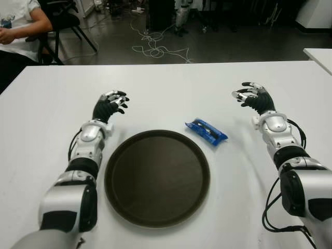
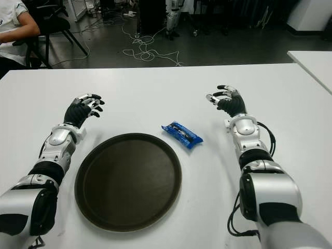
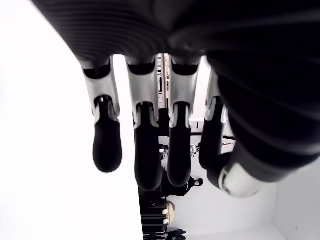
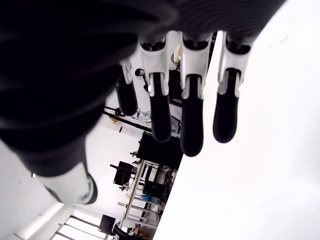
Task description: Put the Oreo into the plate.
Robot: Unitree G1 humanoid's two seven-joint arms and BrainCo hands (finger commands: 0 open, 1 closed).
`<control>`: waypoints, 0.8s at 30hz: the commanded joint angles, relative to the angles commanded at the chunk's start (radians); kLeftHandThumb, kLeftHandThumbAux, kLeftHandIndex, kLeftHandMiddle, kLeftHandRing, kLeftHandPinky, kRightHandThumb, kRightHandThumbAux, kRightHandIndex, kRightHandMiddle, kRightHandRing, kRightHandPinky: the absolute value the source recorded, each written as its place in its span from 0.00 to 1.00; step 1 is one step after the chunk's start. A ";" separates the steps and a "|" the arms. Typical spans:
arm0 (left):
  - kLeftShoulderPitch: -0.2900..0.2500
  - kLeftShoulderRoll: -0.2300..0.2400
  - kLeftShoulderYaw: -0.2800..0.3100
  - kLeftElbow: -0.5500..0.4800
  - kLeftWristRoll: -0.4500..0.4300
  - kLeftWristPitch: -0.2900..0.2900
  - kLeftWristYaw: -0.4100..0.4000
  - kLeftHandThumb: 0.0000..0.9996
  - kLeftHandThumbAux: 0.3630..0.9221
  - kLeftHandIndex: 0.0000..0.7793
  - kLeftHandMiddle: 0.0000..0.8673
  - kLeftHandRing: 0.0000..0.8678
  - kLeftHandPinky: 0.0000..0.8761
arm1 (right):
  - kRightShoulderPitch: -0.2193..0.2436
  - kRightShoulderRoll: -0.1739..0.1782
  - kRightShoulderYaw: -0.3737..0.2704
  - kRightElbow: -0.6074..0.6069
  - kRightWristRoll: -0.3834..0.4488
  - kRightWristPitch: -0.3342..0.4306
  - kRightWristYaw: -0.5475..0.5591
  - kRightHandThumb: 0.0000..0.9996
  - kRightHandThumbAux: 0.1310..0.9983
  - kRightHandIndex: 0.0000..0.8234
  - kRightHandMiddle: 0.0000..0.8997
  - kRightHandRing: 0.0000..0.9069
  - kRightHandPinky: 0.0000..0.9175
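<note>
A white table (image 1: 166,88) fills most of the eye views, with a dark floor strewn with cables (image 1: 155,46) seen beyond its far edge and a seated person (image 1: 18,26) caught in the upper left corner. A large round dark plate (image 1: 157,177) is set low in the centre of the frame and holds nothing. Two silver-and-black arms reach up from the bottom corners. The left hand (image 1: 110,105) is seen above and just left of the plate, its fingers spread loosely and nothing held in them. The right hand (image 1: 254,97) is seen at the right of the frame, its fingers likewise relaxed and apart, with nothing in its grasp. The Oreo (image 1: 206,132), a small blue packet, lies flat on the table just off the plate's upper right rim, apart from it. Its long axis runs diagonally, from upper left down to lower right. It lies left of and somewhat below the right hand, between that hand and the plate; the left hand is farther off, across the plate's top. The right hand is judged the nearer and better placed for the pickup, which has not yet been begun.
</note>
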 joint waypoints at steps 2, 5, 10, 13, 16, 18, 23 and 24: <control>0.000 0.000 -0.001 -0.001 0.001 0.000 0.001 0.83 0.55 0.54 0.54 0.58 0.63 | 0.000 0.000 -0.001 0.000 0.001 0.001 0.000 0.28 0.66 0.31 0.39 0.48 0.52; 0.000 0.001 -0.001 -0.001 0.000 0.003 -0.001 0.83 0.55 0.54 0.54 0.58 0.63 | -0.001 0.000 0.001 0.000 -0.001 0.004 -0.002 0.27 0.67 0.31 0.40 0.48 0.52; -0.001 0.001 0.001 0.002 -0.002 0.003 -0.006 0.83 0.55 0.54 0.54 0.59 0.65 | -0.001 -0.001 0.002 0.000 -0.002 0.006 -0.001 0.26 0.68 0.30 0.39 0.48 0.51; 0.000 0.002 0.000 0.003 -0.002 -0.001 -0.011 0.83 0.55 0.54 0.54 0.60 0.66 | -0.001 -0.002 0.002 0.000 -0.001 0.006 0.003 0.26 0.68 0.29 0.39 0.47 0.52; 0.003 0.001 -0.002 -0.003 0.000 -0.005 -0.014 0.83 0.55 0.54 0.54 0.60 0.65 | 0.000 -0.002 0.002 0.000 -0.002 0.005 0.003 0.26 0.68 0.29 0.38 0.47 0.51; 0.005 0.000 -0.003 -0.008 0.000 -0.006 -0.013 0.83 0.55 0.54 0.54 0.60 0.65 | 0.000 -0.002 0.002 0.000 -0.001 0.004 0.003 0.27 0.68 0.29 0.38 0.47 0.51; 0.003 0.002 -0.007 -0.003 0.007 -0.006 -0.004 0.83 0.55 0.54 0.54 0.60 0.66 | 0.001 -0.001 0.002 0.000 -0.002 -0.003 -0.001 0.28 0.68 0.30 0.39 0.48 0.53; 0.002 0.003 -0.008 -0.003 0.008 -0.005 -0.003 0.83 0.55 0.54 0.54 0.60 0.65 | 0.001 -0.001 0.003 -0.001 -0.004 -0.005 -0.005 0.28 0.67 0.30 0.39 0.48 0.53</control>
